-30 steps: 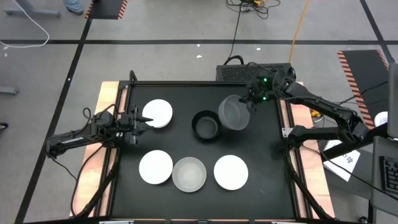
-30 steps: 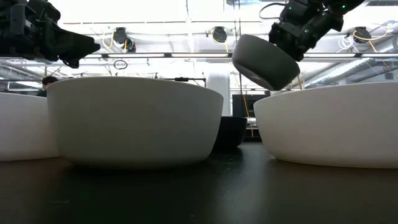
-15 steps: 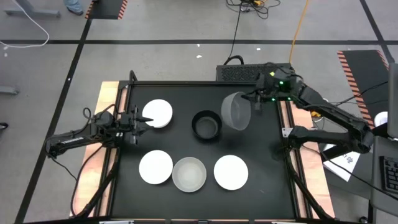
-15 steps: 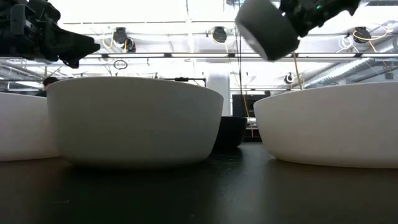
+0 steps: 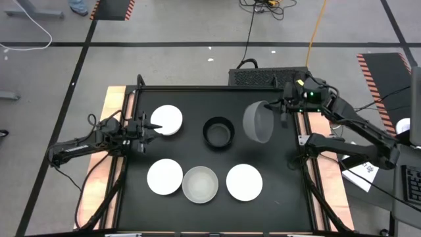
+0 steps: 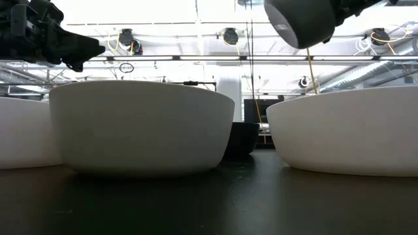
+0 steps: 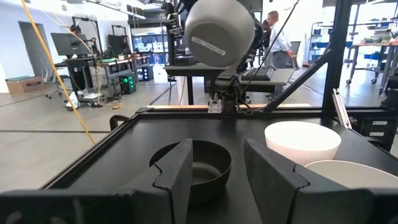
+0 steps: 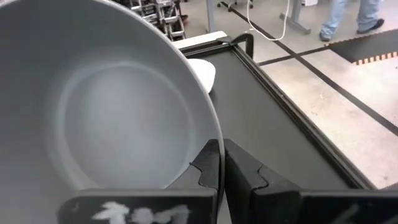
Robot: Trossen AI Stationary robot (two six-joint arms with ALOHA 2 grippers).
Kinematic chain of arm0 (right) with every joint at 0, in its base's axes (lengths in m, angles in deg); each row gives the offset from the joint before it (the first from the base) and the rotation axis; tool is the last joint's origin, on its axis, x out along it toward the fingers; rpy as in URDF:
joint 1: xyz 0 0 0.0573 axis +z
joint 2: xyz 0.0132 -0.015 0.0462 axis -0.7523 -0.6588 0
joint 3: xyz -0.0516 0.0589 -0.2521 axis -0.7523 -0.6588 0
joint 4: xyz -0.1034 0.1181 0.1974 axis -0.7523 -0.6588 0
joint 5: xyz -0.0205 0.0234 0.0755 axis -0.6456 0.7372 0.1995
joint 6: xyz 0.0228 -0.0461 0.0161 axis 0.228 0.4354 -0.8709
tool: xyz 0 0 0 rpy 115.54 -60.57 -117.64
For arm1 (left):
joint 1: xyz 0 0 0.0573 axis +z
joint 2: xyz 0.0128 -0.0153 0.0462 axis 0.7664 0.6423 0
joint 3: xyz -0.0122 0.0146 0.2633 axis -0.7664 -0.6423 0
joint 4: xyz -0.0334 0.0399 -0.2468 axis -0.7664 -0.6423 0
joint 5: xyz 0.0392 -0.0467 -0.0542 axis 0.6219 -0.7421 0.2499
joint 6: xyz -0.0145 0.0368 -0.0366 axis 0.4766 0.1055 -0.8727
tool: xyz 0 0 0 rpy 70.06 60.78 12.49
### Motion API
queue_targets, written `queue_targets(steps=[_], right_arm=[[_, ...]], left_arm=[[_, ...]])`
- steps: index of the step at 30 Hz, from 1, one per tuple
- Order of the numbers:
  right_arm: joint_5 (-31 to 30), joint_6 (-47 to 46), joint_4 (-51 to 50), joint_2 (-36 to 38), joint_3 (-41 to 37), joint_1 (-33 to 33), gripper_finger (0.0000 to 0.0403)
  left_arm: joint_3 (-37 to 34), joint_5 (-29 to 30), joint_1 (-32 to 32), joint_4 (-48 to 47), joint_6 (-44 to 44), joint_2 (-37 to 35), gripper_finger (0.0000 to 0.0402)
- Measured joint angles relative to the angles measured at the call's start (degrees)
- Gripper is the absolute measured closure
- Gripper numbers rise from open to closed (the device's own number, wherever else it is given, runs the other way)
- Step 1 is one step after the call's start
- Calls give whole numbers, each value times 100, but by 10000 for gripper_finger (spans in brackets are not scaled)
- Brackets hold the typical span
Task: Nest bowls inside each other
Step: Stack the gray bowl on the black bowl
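Note:
My right gripper [image 5: 279, 108] is shut on the dark grey bowl [image 5: 258, 122], held high over the right part of the table; the bowl is tipped on its side, with its base [image 7: 217, 31] facing left. The black bowl [image 5: 218, 132] stands on its base on the mat left of it. A white bowl [image 5: 168, 120] sits far left; my left gripper [image 5: 152, 128] hovers open beside it. Near the front edge stand a white bowl [image 5: 164, 176], the pale translucent bowl [image 5: 200, 184] and another white bowl [image 5: 244, 182]. My right gripper [image 8: 221, 152] pinches the dark grey bowl's rim [image 8: 213, 134], one finger inside the bowl and one outside its wall. The fingers come level from the table's right side. The bowl [image 6: 304, 19] is lifted clear, tipped so that its opening faces the gripper.
The black mat [image 5: 283, 164] has a raised dark frame [image 5: 197, 88] around it. Bare mat lies between the black bowl and the front row. Beyond the table are benches and a person [image 7: 273, 31] in the room.
My right gripper has risen and moved toward the table's right edge, carrying the dark grey bowl. The bowl has tipped further, from slanted with its opening up to lying on its side.

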Motion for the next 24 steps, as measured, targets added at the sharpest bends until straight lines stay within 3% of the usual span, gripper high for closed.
queue_targets(steps=[11,24], right_arm=[[-4,-485,1846,-43,-1302,608,403],[-37,-361,3118,-958,-1426,1094,403]], left_arm=[[1,0,-2,2,8,0,254],[0,0,1,2,-5,0,254]])
